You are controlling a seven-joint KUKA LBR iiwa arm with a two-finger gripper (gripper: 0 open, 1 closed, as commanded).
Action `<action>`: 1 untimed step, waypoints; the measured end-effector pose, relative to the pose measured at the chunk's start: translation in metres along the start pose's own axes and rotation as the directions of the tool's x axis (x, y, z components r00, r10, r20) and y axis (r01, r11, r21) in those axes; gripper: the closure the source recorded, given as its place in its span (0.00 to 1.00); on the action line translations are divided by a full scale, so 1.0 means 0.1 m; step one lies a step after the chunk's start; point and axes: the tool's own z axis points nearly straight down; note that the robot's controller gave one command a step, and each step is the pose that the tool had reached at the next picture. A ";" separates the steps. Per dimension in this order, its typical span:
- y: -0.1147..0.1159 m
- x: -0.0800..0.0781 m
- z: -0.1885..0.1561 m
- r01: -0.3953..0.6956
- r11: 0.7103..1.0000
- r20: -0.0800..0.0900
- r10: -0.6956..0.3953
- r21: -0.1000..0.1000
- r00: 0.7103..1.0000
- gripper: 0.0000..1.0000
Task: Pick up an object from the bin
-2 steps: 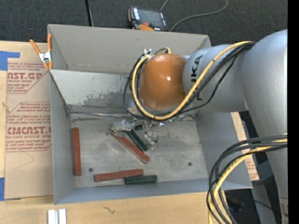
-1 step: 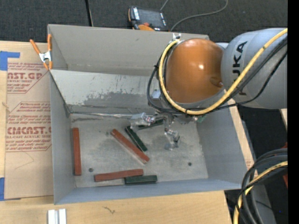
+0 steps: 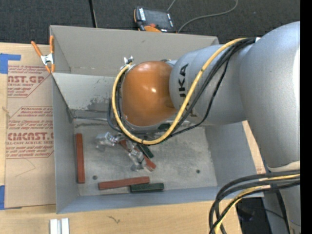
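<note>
Gripper low over the middle of the bin; whether it is open or closed cannot be told.
Red stick and dark green stick lie near it, lengthwise along the camera-side edge.

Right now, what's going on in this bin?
The robot arm is down inside the grey bin, with its gripper low over the middle of the floor. A small red piece and a small green piece lie right by it; I can't tell whether it holds either. A red stick lies along the left side, and a brown-red stick and a dark green stick lie by the near wall.
</note>
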 end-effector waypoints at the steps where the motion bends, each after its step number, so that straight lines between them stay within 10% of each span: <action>1: 0.67 0.15 -0.08 0.019 1.000 -0.001 -0.019 0.002 1.000 0.00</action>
